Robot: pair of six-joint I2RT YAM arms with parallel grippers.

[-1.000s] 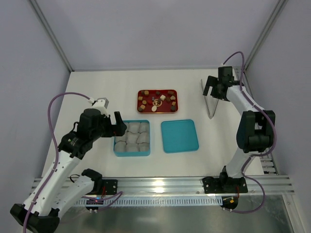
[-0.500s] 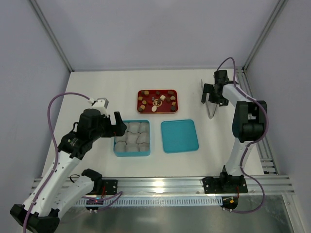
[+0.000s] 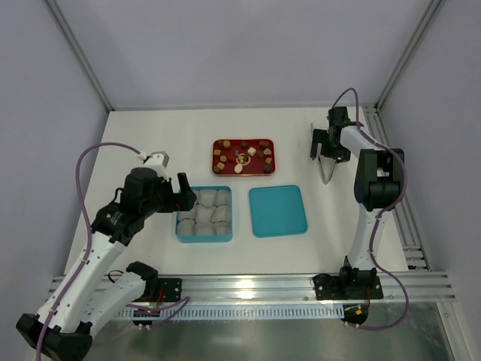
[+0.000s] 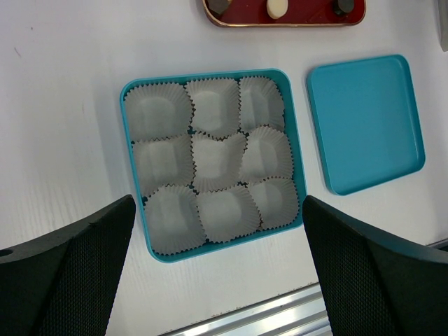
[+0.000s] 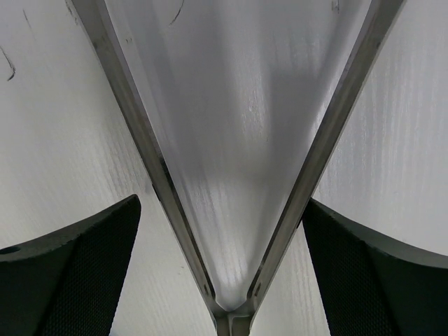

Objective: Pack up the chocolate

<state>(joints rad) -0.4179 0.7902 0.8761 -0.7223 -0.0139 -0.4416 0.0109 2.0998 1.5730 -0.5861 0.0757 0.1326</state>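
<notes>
The chocolate (image 3: 243,154) is several small dark, tan and cream pieces on a red tray (image 3: 267,170) at mid-table; a few pieces (image 4: 277,7) show at the top of the left wrist view. A teal box (image 3: 204,238) holds crinkled paper cups, all empty (image 4: 210,75). Its teal lid (image 3: 277,210) lies to the right of it (image 4: 367,122). My left gripper (image 3: 179,197) is open and empty, hovering at the box's left edge (image 4: 220,280). My right gripper (image 3: 326,150) is open, low over metal tongs (image 3: 326,173), with both tong arms (image 5: 150,161) between its fingers (image 5: 70,273).
The tongs lie on the white table near the right rear, close to the frame's upright post (image 3: 391,83). An aluminium rail (image 3: 248,286) runs along the near edge, also seen in the left wrist view (image 4: 266,311).
My right gripper has swung left and down onto the tongs, its arm folding in. The left arm, box, lid and tray have not moved.
</notes>
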